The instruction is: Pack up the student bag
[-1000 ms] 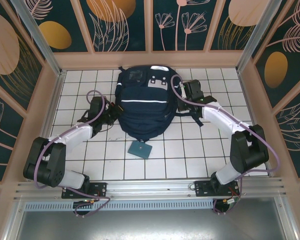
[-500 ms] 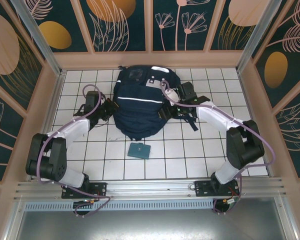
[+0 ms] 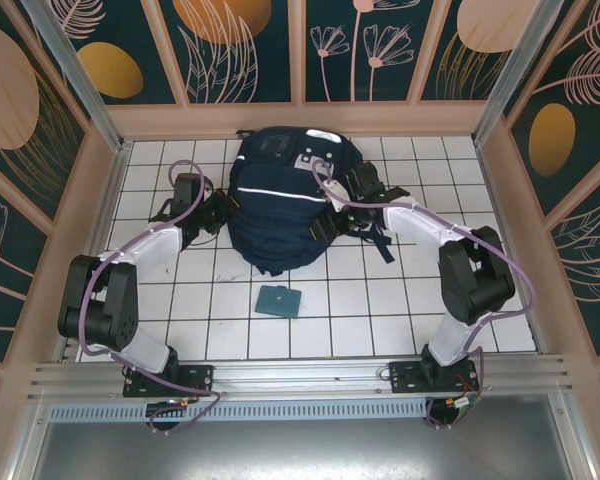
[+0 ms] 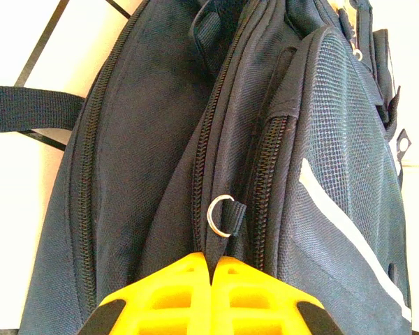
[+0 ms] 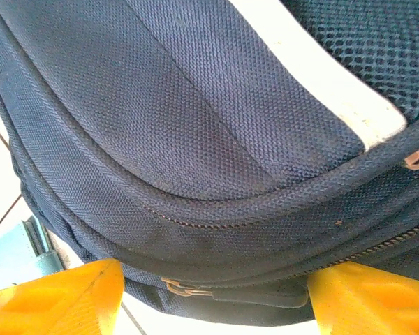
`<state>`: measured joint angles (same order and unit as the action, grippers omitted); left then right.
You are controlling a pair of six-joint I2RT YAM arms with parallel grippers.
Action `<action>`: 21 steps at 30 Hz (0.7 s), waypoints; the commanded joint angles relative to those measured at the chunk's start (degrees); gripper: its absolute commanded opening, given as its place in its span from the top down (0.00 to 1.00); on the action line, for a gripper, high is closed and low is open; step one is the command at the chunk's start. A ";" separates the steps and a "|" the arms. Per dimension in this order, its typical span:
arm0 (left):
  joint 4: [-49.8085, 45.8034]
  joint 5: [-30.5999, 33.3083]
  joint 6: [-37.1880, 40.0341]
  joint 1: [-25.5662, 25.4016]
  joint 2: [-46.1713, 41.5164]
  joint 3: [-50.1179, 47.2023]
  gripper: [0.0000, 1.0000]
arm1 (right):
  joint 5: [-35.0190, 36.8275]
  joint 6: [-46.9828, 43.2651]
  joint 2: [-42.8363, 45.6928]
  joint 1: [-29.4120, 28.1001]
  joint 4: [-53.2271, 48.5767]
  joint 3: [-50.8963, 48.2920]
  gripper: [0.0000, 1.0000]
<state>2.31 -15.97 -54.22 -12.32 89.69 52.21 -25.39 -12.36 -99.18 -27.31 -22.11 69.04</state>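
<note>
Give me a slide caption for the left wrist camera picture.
Left gripper, shut, with its yellow tips at the student bag, just below a small metal ring between two zippers.

Bright even light; soft shadows; wrist close-ups overexposed.

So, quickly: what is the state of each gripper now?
Left gripper: closed, tips against the student bag.
Right gripper: open, fingers apart, bag edge between them.

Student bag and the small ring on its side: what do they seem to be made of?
The student bag: woven synthetic fabric, probably nylon or polyester, matte; a coarse weave grain shows close up. The ring: looks like metal, shiny silver with bright glints, though plated plastic is possible.
</note>
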 commanded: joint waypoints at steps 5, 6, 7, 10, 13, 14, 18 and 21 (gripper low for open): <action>2.79 -0.12 0.64 0.23 0.57 2.55 1.00 | 3.01 -1.34 0.22 -1.81 -2.77 0.19 0.40; 2.79 -0.12 0.69 0.35 0.67 2.68 1.00 | 3.82 -1.21 0.59 -2.11 -2.72 -0.45 0.42; 2.79 -0.13 0.68 0.27 0.78 2.79 1.00 | 4.81 -0.90 1.18 -2.37 -2.47 -1.09 0.47; 2.62 -0.03 0.71 0.26 0.85 3.16 1.00 | 6.74 0.03 2.22 -2.57 -1.73 -2.49 0.60; 2.44 0.16 0.75 0.24 0.93 3.17 1.00 | 8.83 0.35 3.08 -2.60 -1.49 -3.24 0.71; 2.31 0.28 0.91 0.35 0.94 3.18 1.00 | 10.15 0.40 3.39 -2.66 -1.30 -3.44 0.76; 1.42 1.48 1.45 0.30 0.59 3.17 1.00 | 15.85 0.83 4.29 -2.45 -1.42 -3.78 0.91; 0.28 3.10 2.41 0.36 -0.11 3.01 1.00 | 19.31 1.87 5.15 -1.36 -1.02 -4.17 0.97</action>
<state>1.89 -16.05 -53.76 -12.56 90.08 53.28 -13.43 -12.12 -96.77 -30.24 -24.16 65.54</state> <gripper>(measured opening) 0.052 0.057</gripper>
